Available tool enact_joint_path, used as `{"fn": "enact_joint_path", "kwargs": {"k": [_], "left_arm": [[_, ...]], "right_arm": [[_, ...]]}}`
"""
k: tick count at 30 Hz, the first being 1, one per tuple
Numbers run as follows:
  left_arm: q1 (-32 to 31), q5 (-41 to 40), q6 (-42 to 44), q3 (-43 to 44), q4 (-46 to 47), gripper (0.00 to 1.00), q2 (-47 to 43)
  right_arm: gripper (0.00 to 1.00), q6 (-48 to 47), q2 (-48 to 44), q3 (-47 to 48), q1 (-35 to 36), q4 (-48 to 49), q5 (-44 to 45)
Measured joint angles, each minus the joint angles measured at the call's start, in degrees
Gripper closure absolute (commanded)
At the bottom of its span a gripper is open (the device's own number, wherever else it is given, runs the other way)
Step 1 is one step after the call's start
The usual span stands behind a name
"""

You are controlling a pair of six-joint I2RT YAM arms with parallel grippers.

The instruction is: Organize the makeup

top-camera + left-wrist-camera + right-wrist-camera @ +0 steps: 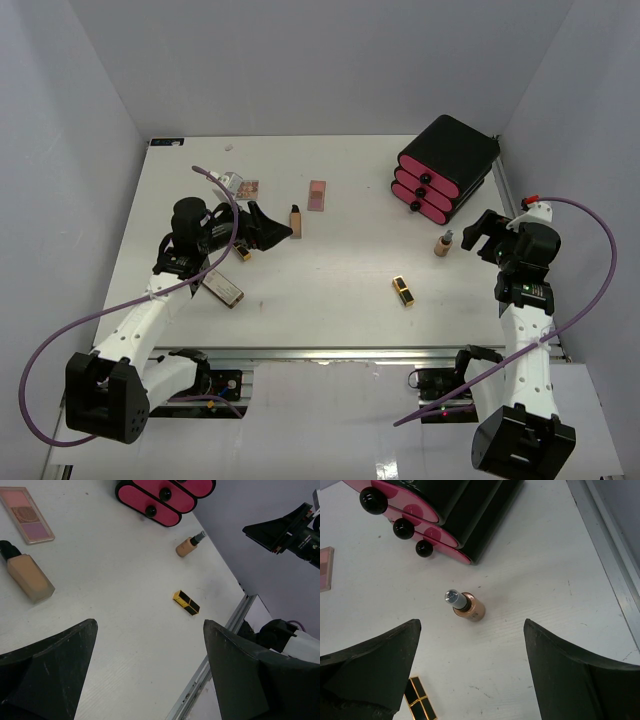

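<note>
The makeup lies scattered on the white table [340,270]. A pink flat compact [317,195] lies mid-back and shows in the left wrist view [27,515]. A tan foundation bottle [296,221] with a black cap lies just right of my open, empty left gripper [272,226] [150,625]. A small tan bottle [443,242] [466,606] stands just left of my open, empty right gripper [482,236] [472,625]. A black-and-gold lipstick [403,291] [186,602] [420,700] lies centre-right. Another lipstick [243,253] and a brown case [223,288] lie under the left arm. A tan-pink palette [243,186] lies behind it.
The black box with pink drawers [445,168] [160,500] [435,510] stands at the back right, all three drawers shut. Grey walls close the table on three sides. A metal rail [400,352] runs along the near edge.
</note>
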Motion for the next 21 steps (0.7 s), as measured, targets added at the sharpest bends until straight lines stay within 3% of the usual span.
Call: {"fn": "enact_joint_path", "kwargs": {"k": [7,13,21], "left_arm": [[0.0,0.2,0.0,0.0,0.2,0.02,0.0],[0.0,0.9,-0.9,0.0,1.0,0.02,0.5],[-1.8,2.8,-8.8,0.0,7.7,0.02,10.5]], "right_arm": [[0.1,-3.2,-0.7,-0.5,0.0,0.5,-5.9],[0.1,-13.1,-1.9,-2.7,0.0,1.4,-17.9],[0.1,-27.2,-3.7,-4.0,0.0,-0.3,-34.0]]}}
